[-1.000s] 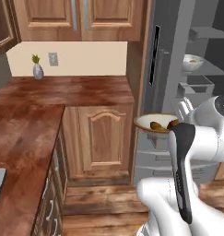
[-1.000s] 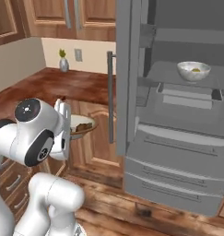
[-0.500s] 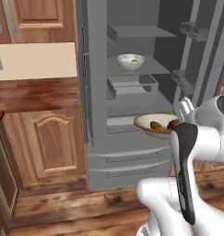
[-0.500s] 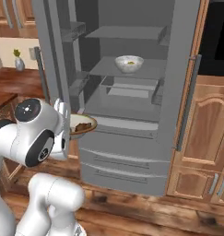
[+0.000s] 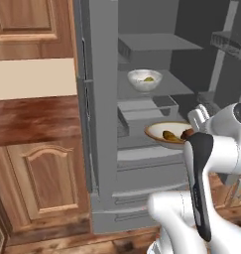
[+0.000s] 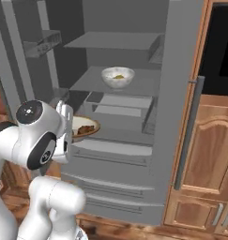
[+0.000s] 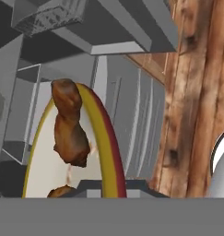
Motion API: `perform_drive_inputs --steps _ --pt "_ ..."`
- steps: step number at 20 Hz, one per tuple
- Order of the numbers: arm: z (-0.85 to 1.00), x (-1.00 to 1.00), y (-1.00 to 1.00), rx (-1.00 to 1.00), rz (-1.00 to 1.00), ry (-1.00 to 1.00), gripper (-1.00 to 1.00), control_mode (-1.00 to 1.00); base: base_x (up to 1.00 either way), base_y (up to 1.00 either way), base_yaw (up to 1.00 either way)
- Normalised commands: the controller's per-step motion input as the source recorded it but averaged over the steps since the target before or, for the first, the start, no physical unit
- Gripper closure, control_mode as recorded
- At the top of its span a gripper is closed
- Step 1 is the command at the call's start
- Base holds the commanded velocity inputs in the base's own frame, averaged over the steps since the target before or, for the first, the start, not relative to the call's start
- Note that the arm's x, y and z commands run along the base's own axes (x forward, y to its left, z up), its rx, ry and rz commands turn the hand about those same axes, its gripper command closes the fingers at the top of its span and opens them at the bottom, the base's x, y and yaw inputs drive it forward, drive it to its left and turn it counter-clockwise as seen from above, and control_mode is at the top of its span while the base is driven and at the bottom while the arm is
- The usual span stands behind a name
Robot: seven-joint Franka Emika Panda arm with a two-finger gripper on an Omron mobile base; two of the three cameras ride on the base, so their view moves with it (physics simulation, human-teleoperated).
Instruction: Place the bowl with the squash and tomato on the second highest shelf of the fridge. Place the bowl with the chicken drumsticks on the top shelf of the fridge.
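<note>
Tool (image 7: pixel 104 186): fingertips mostly cut off at the hand view's bottom edge, apparently clamped on the rim of the bowl with the chicken drumsticks (image 5: pixel 166 133), though the jaw spacing cannot be made out. Bowl held in front of the open fridge (image 6: pixel 134 108), just above its drawers. Chicken drumsticks (image 7: pixel 68 124): one plain, another cropped. Bowl with the squash and tomato (image 6: pixel 117 77): on a middle shelf; contents indistinct.
</note>
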Motion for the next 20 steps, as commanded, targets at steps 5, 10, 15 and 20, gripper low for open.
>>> perform_drive_inputs --steps 5,10,15,20 --pt "0.0 0.0 0.0 0.0 0.0 0.0 1.0 1.0 1.0 -0.02 0.0" --pt "0.0 0.0 0.0 0.0 0.0 0.0 1.0 1.0 0.74 -0.25 -0.01" --pt "0.11 0.0 0.0 0.01 0.0 -0.05 1.0 -1.0 0.26 0.0 0.0" --pt "0.96 -0.12 0.0 0.03 0.0 -0.32 1.0 -1.0 0.0 0.0 0.0"
